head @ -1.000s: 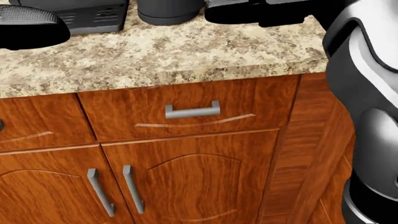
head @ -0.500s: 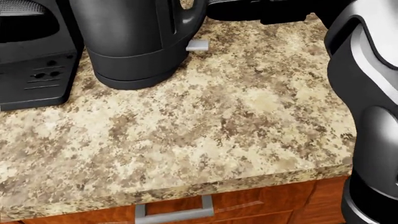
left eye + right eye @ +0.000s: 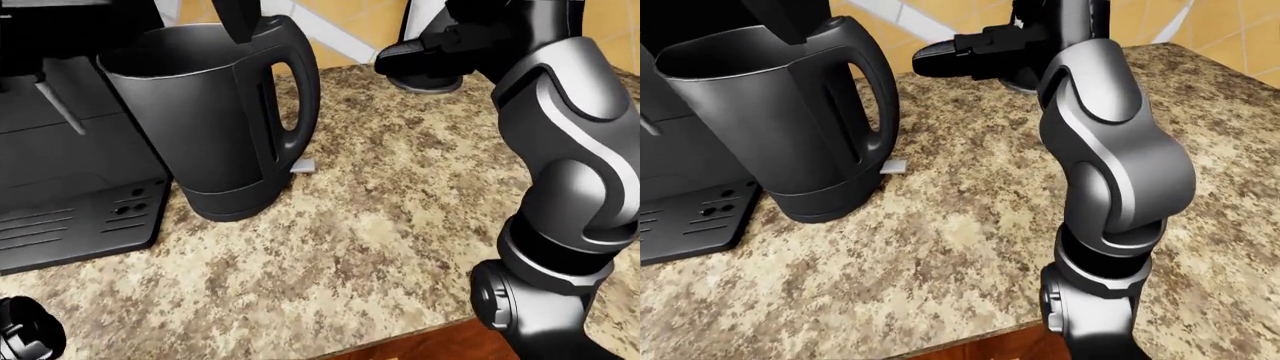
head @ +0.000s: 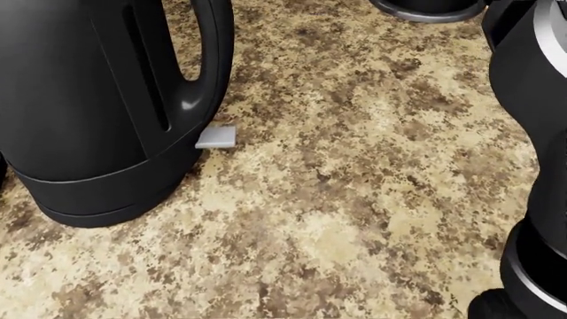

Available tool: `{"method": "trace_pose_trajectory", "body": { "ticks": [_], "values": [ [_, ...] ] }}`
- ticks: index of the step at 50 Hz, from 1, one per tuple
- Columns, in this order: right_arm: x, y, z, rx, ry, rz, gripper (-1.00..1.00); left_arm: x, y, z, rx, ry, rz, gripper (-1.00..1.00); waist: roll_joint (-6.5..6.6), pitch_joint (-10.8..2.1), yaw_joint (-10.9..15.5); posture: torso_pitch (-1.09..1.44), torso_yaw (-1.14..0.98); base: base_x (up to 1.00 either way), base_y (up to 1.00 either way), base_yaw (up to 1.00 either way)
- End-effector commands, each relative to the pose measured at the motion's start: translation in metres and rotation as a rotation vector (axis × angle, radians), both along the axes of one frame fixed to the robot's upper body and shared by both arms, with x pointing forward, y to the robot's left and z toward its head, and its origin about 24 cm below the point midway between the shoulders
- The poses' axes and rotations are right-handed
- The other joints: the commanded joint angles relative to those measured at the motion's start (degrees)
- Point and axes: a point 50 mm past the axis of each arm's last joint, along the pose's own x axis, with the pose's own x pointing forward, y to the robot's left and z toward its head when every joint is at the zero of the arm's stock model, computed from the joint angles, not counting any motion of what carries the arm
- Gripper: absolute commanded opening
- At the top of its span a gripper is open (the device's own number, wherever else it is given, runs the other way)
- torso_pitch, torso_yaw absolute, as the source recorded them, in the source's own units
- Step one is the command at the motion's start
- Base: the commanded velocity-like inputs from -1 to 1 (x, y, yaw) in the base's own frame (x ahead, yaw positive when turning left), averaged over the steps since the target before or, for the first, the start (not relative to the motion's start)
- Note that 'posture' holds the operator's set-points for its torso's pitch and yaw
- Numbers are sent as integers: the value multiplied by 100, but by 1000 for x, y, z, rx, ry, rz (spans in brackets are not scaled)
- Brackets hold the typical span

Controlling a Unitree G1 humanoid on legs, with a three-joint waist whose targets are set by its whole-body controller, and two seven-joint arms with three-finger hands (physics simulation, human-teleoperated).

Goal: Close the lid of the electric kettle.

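A black electric kettle [image 3: 215,127] stands on the granite counter [image 3: 400,210] in the left half of the left-eye view. Its lid [image 3: 238,19] stands upright at the rim above the handle [image 3: 302,90], so the top is open. A small grey switch [image 4: 216,137] sticks out at the base under the handle. My right hand [image 3: 955,56] is held above the counter to the right of the kettle's top, fingers stretched toward it, apart from it and empty. A black knobbly part of my left arm or hand [image 3: 25,349] shows in the bottom left corner.
A black coffee machine [image 3: 60,180] stands directly left of the kettle. A dark round base [image 4: 430,8] sits on the counter under my right hand. The counter's edge [image 3: 400,337] runs along the bottom of the left-eye view. My right forearm [image 3: 570,150] fills the right side.
The whole head view has shifted: the camera moved from the cabinet drawers up over the counter edge to a close look at the kettle's base.
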Motion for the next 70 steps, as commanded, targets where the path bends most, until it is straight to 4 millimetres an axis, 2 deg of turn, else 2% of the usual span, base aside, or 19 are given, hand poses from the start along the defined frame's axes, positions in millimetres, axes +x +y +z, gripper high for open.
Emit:
{"method": "trace_pose_trajectory", "body": {
  "ticks": [1, 8, 17, 22, 36, 45, 53, 59, 62, 65, 70],
  "values": [
    [-5, 0, 14, 16, -60, -3, 100, -17, 4, 12, -45, -69, -24, 100, 34, -141, 5, 0, 0, 0, 0, 0],
    [1, 14, 9, -15, 6, 67, 100, -43, 8, 30, -34, -113, -8, 100, 122, -81, -23, 0, 0, 0, 0, 0],
    [3, 31, 3, -74, 44, 145, 100, -73, 29, 48, -85, -178, 76, 100, 261, 51, -98, 0, 0, 0, 0, 0],
    [-2, 45, 3, -104, 30, 190, 100, -66, 34, 40, -96, -157, 82, 100, 309, 80, -95, 0, 0, 0, 0, 0],
    [-13, 77, 17, -189, 14, 265, 100, -72, 44, 41, -115, -156, 101, 100, 398, 108, -135, 0, 0, 0, 0, 0],
    [-8, 95, 18, -248, 75, 279, 100, -74, 44, 42, -115, -159, 103, 100, 451, 96, -134, 0, 0, 0, 0, 0],
    [9, 121, 11, -336, 203, 285, 100, -75, 45, 42, -110, -160, 110, 100, 501, 78, -126, 0, 0, 0, 0, 0],
    [1, 133, 10, -392, 220, 326, 100, -74, 45, 41, -109, -159, 110, 100, 522, 73, -105, 0, 0, 0, 0, 0],
    [-9, 143, 16, -433, 204, 357, 100, -73, 45, 41, -112, -156, 110, 100, 530, 58, -105, 0, 0, 0, 0, 0],
    [-11, 149, 19, -449, 196, 370, 100, -72, 45, 40, -111, -154, 107, 100, 544, 54, -115, 0, 0, 0, 0, 0],
    [-12, 155, 39, -436, 152, 357, 100, -73, 44, 41, -109, -155, 106, 100, 576, 34, -150, 0, 0, 0, 0, 0]
  ]
}}
